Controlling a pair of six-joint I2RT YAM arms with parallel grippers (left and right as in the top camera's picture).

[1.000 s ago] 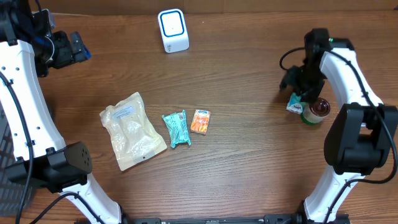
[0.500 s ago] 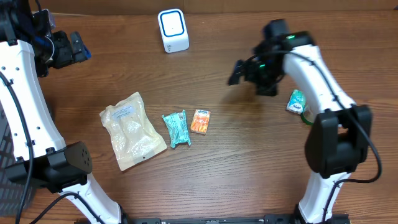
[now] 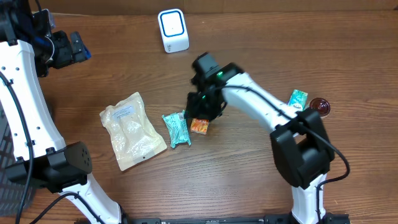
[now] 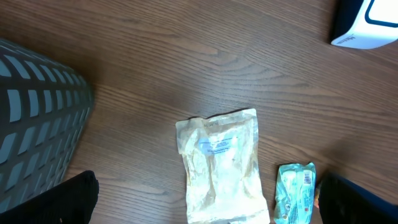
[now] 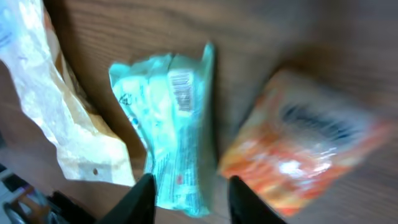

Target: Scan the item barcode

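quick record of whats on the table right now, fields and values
scanner: white scanner, far side of table
centre row: beige pouch, teal packet, orange packet, lying flat
right side: small green packet near brown-topped can
right end effector: closing, over the teal and orange packets
left end effector: open, far left, empty
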